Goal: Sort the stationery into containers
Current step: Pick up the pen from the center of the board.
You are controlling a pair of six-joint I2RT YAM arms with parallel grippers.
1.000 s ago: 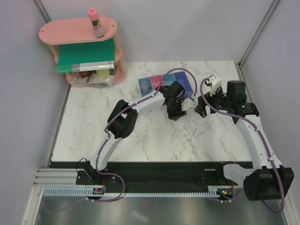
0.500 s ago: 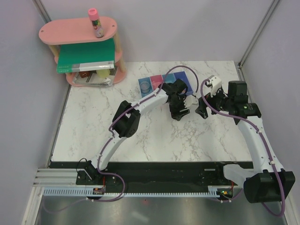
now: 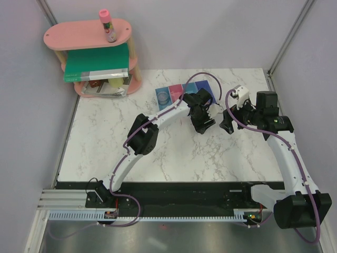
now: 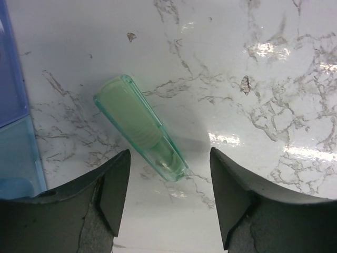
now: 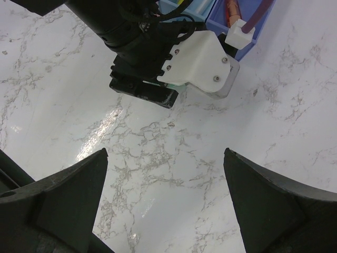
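Left wrist: translucent green tapered piece [image 4: 141,128] w/ pale insert, flat on tabletop [image 4: 263,52]

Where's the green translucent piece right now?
Left wrist view: the green piece lies slanted on the marble table, one end between the fingers of the open left end effector, the blue bins just left of it.

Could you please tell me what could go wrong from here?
The green piece lies diagonally, only its end between the fingers of the open left end effector, so closing may twist it away. The bins sit close beside one finger and could get bumped. The right end effector hovers near and might clash.
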